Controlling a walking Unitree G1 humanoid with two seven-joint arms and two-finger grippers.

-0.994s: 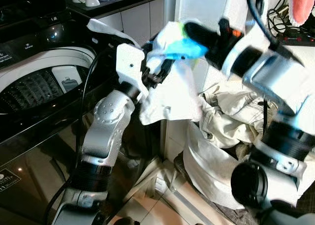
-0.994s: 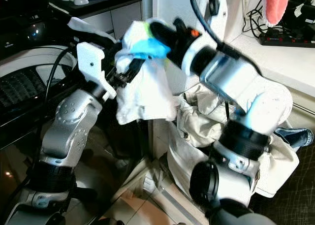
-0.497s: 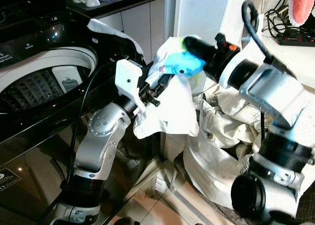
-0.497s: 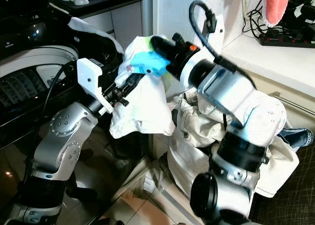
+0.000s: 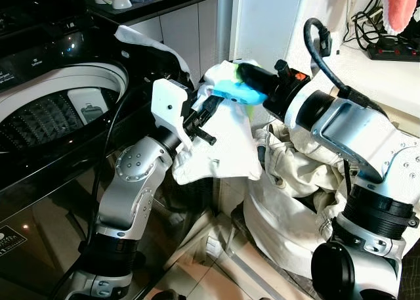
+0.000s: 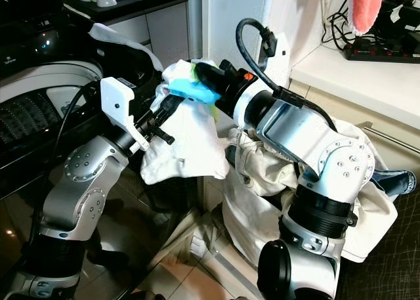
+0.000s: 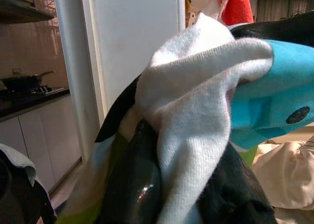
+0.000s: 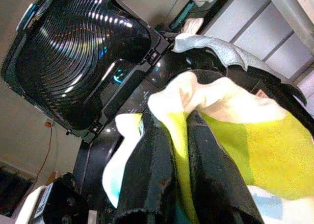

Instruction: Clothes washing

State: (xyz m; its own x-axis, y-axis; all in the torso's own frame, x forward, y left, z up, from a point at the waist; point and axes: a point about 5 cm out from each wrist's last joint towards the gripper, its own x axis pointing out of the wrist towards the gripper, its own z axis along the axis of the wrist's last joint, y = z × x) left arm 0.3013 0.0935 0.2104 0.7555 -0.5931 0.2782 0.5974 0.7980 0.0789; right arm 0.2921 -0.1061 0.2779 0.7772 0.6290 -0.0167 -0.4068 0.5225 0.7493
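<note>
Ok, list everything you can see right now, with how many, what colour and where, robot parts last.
Washing machine: one, black, lid open, on the robot's left.
Garment: one, white with blue and yellow-green patches, held up between both grippers beside the machine.
Laundry bag: one, off-white, on the floor at right, cream clothes inside.
Power strip: one, black, on the white counter at right.
Cloth: one, pink-red, hanging top right.
Left gripper: one, black fingers, shut on the garment.
Right gripper: one, black fingers, shut on the garment.

left gripper (image 5: 209,106), right gripper (image 5: 231,85), both raised, meeting
</note>
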